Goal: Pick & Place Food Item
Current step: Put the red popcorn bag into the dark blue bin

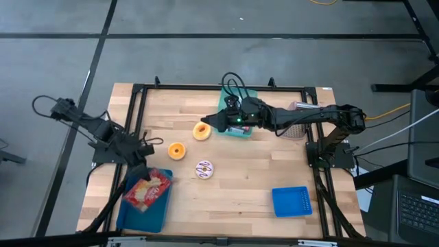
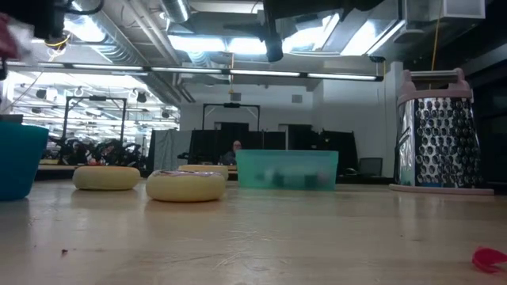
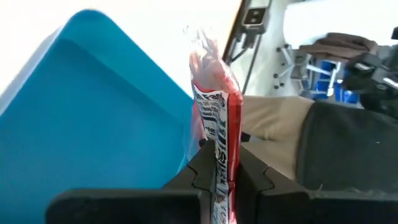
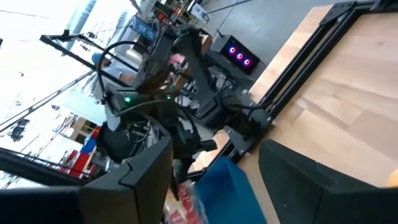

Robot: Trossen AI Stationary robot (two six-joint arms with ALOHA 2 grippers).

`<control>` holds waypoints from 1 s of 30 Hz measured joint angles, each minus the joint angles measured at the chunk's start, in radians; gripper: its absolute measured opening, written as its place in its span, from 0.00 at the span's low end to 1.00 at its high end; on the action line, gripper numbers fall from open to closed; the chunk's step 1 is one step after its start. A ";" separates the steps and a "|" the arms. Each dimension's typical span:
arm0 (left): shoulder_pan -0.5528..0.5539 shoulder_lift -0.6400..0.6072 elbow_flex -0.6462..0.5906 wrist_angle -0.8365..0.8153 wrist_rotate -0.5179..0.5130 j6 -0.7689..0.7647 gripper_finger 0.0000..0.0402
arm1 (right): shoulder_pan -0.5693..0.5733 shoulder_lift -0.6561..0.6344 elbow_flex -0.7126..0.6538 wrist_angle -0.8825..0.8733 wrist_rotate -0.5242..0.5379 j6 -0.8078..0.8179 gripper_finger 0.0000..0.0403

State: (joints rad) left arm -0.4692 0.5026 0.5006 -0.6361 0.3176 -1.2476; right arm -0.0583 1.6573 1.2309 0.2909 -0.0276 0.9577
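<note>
While the snack packet (image 1: 146,191) is carried over the blue tray (image 1: 134,217) at the tabletop's near left corner, seen from above, placing is judged the step in hand; release is called for next. By the left wrist view, the packet is pinched upright in the closed left hand (image 3: 219,177). The right hand (image 1: 207,124) is held open, empty, beside a doughnut (image 1: 202,131).

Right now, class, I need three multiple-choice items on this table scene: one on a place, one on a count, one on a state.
1. Where is the snack packet?
A. Over the large blue tray
B. In the teal bin
C. Beside the grater

2. How many doughnuts lie on the table?
A. One
B. Three
C. Five

3. The left claw is:
A. Open, empty
B. Shut on the packet
C. Out of sight

Key: 1 A, high view shows it there. 2 B, two orange, one white. 3 B, its wrist view shows the pinch.
</note>
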 joint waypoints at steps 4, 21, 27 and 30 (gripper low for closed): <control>-0.115 -0.003 -0.045 0.058 -0.107 -0.109 0.05 | 0.002 0.000 0.000 -0.001 -0.019 -0.002 0.58; -0.563 0.021 -0.157 0.212 -0.594 -0.544 0.05 | 0.004 0.000 0.000 -0.012 -0.067 -0.016 0.58; -0.692 0.063 -0.186 0.242 -0.674 -0.701 0.05 | 0.004 0.000 0.000 -0.012 -0.068 -0.020 0.58; -0.744 0.080 -0.190 0.245 -0.755 -0.768 0.05 | 0.004 0.000 0.000 -0.015 -0.068 -0.019 0.58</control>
State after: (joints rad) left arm -1.2134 0.5824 0.3111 -0.3911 -0.4378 -2.0154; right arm -0.0544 1.6573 1.2308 0.2760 -0.0952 0.9382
